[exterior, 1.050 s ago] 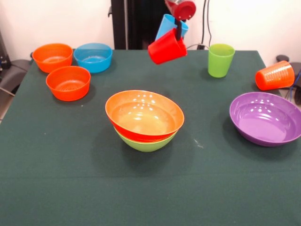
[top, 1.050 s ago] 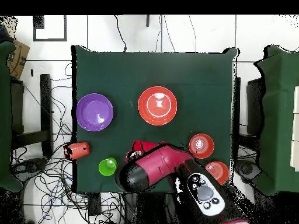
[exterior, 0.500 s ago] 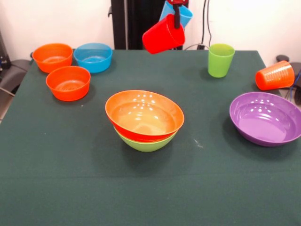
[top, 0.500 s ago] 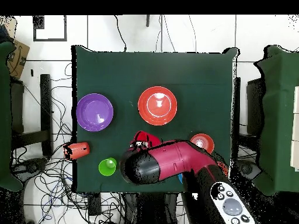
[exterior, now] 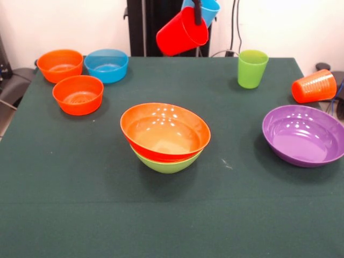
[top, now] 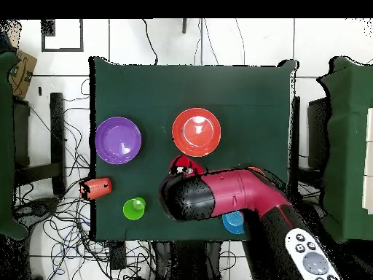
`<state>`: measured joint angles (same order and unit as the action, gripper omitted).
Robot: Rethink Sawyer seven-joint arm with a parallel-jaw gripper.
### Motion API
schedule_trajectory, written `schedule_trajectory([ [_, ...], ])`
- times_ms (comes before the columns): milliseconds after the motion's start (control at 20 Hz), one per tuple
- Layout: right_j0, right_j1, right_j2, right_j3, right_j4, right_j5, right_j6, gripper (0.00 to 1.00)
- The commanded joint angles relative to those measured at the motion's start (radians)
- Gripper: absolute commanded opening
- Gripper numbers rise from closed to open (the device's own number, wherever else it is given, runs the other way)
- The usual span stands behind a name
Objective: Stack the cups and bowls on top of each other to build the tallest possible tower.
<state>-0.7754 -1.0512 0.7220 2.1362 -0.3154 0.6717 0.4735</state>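
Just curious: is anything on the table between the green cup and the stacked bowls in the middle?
No. In the front view, only bare green tabletop lies between the green cup and the stacked bowls.

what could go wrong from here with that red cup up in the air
The red cup hangs tilted from the pincer, apparently gripped only at its rim, so it may slip or land skewed. The tower is just the orange-red bowl nested in the lime green bowl; its curved inside could let a cup tip.
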Motion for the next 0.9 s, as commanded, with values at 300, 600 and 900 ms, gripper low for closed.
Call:
schedule_trajectory([
  [300,-0.039,0.092,0.101,-0.160,0.015,0.117,-0.035,0.00],
  [600,-0.057,0.127,0.126,-0.200,0.020,0.125,-0.047,0.00],
  [900,-0.091,0.121,0.182,-0.174,0.056,0.099,-0.028,0.00],
])
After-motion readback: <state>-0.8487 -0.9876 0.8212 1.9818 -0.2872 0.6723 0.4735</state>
